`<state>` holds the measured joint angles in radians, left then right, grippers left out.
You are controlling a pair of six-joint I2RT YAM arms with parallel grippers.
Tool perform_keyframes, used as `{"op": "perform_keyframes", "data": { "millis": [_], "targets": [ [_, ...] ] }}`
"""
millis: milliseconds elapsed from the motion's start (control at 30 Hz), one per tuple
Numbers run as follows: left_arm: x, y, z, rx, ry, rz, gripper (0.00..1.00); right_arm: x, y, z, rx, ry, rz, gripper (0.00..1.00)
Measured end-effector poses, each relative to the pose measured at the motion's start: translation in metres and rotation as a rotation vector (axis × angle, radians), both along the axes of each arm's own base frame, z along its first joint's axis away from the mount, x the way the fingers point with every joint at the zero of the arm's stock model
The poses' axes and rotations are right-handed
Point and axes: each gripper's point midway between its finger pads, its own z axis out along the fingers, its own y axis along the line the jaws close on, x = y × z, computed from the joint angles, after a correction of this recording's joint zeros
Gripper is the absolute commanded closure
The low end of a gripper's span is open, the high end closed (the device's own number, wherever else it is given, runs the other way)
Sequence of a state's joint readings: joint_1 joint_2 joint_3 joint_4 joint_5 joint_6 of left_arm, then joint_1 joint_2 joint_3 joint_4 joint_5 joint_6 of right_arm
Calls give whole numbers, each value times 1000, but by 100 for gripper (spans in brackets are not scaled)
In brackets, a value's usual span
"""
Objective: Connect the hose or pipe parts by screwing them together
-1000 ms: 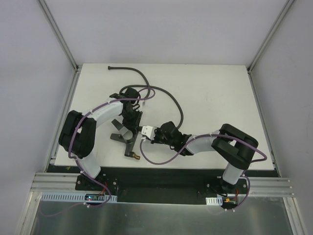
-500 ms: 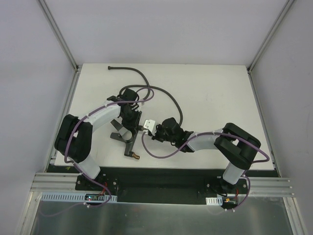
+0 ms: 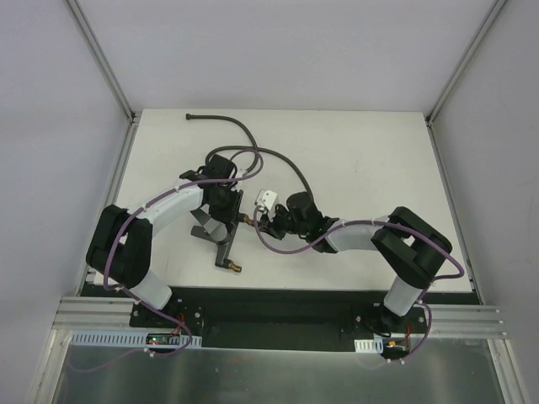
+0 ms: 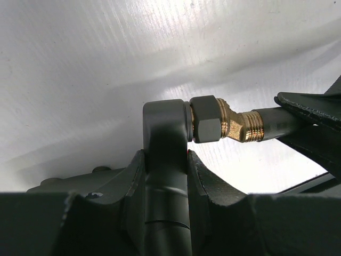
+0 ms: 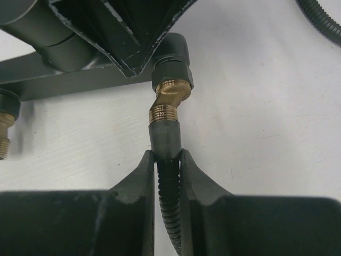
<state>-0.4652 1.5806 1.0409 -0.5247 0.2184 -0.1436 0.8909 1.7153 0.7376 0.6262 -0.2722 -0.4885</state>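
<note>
The dark grey forked fitting (image 3: 221,242) lies near the table's front, one brass end (image 3: 237,269) pointing right. My left gripper (image 4: 165,154) is shut on one upright arm of the fitting (image 4: 165,128). My left gripper (image 3: 229,210) shows over that arm in the top view. The long dark hose (image 3: 290,164) loops from the far left corner to my right gripper (image 3: 263,220). My right gripper (image 5: 168,156) is shut on the ribbed hose (image 5: 169,192) just behind its end sleeve. The hose's brass end (image 5: 170,101) meets the fitting's port (image 5: 171,66) at a slight angle.
Purple cables (image 3: 286,248) run along both arms and sag onto the table by the right gripper. The hose's free end (image 3: 190,116) rests near the far left corner. A second brass end of the fitting (image 5: 5,128) sits left of the right gripper.
The right wrist has swung farther from the bases and turned. The left arm's elbow has shifted left. Both grips hold as before, and the fitting's near end has stayed put.
</note>
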Motion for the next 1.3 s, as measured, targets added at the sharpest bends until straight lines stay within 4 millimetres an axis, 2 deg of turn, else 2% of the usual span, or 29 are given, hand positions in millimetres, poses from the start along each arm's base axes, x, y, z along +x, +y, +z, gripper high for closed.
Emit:
{"op": "perform_keyframes", "data": {
  "millis": [400, 1000, 1300],
  "targets": [
    [5, -2, 6, -46, -107, 35, 100, 5, -1, 10, 146, 240, -40, 100],
    [16, 4, 13, -94, -261, 143, 100, 25, 11, 26, 517, 608, -180, 99],
    [24, 3, 18, -130, -320, 191, 100, 36, 12, 35, 647, 761, -278, 99]
  ]
}}
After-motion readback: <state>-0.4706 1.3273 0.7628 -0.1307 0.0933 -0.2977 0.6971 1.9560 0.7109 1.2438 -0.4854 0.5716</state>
